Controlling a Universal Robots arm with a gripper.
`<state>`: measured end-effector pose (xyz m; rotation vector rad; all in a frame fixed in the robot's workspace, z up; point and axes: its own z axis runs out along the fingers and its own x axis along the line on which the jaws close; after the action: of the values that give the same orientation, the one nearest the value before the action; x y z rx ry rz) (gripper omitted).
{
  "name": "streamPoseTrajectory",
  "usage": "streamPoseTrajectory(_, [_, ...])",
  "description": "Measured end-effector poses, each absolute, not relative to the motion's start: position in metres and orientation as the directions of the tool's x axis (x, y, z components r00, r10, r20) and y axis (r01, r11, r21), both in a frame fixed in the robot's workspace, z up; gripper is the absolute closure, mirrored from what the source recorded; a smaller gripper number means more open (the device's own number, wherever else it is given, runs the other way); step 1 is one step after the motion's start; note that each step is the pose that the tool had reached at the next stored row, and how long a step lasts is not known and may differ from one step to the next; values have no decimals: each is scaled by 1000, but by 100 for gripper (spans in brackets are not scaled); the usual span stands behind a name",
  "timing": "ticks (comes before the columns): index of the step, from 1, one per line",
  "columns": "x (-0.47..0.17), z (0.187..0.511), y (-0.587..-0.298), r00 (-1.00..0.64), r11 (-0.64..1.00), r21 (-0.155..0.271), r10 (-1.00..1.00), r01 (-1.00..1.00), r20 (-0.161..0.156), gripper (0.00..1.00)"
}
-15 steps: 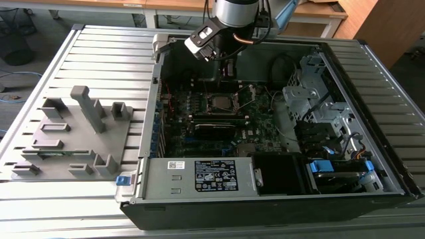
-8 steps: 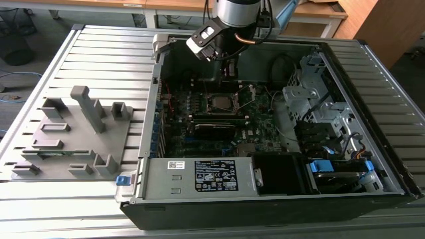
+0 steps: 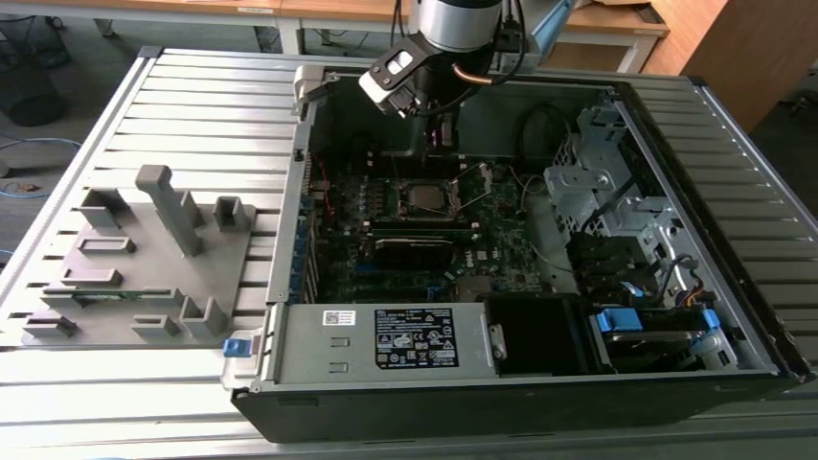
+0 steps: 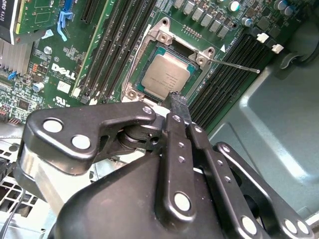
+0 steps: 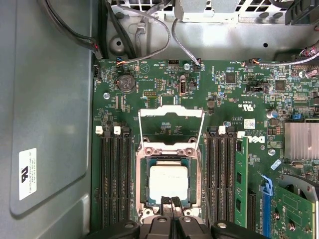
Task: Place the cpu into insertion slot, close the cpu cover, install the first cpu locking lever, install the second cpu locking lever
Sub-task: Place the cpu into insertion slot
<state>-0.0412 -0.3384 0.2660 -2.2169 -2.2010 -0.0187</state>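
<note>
The cpu (image 5: 169,181) (image 4: 167,74), a square chip with a pale metal face, lies flat in the insertion slot (image 5: 144,179) on the green board; in the exterior view the cpu (image 3: 428,197) sits mid-case. The cpu cover (image 5: 171,113), a thin silvery frame, stands flipped open on the far side of the slot. A thin locking lever (image 4: 234,63) sticks out free beside the slot. My gripper (image 5: 170,201) (image 4: 177,98) hovers above the cpu's edge opposite the cover, its black fingers shut together on nothing. In the exterior view the gripper (image 3: 439,132) hangs over the case's back part.
Black memory slots (image 5: 113,184) flank the socket on both sides. A finned heatsink (image 5: 301,141) and cables (image 5: 149,30) lie nearby. The case's drive cage (image 3: 601,182) and power supply (image 3: 383,340) border the board. A grey fixture (image 3: 141,259) sits outside, on the exterior view's left.
</note>
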Motion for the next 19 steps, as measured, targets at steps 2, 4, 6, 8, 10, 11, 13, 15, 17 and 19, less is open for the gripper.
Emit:
streamPoseTrajectory(2, [-41,267,-338,7,-7,-4,1000,1000,20,89])
streamPoseTrajectory(4, [-41,267,-338,7,-7,-4,1000,1000,21,89])
streamPoseTrajectory(6, [-41,268,-338,7,-7,-4,1000,1000,21,89])
streamPoseTrajectory(8, [-41,268,-338,7,-7,-4,1000,1000,21,89])
streamPoseTrajectory(10, [-41,267,-338,7,-7,-4,1000,1000,21,89])
streamPoseTrajectory(11, [-41,266,-338,7,-7,-4,1000,1000,20,89])
streamPoseTrajectory(13, [-41,266,-338,7,-7,-4,1000,1000,19,89])
streamPoseTrajectory(15, [-41,266,-338,7,-7,-4,1000,1000,19,89])
streamPoseTrajectory(17, [-41,266,-338,7,-7,-4,1000,1000,19,89])
streamPoseTrajectory(19, [-40,265,-338,7,-7,-4,1000,1000,19,89])
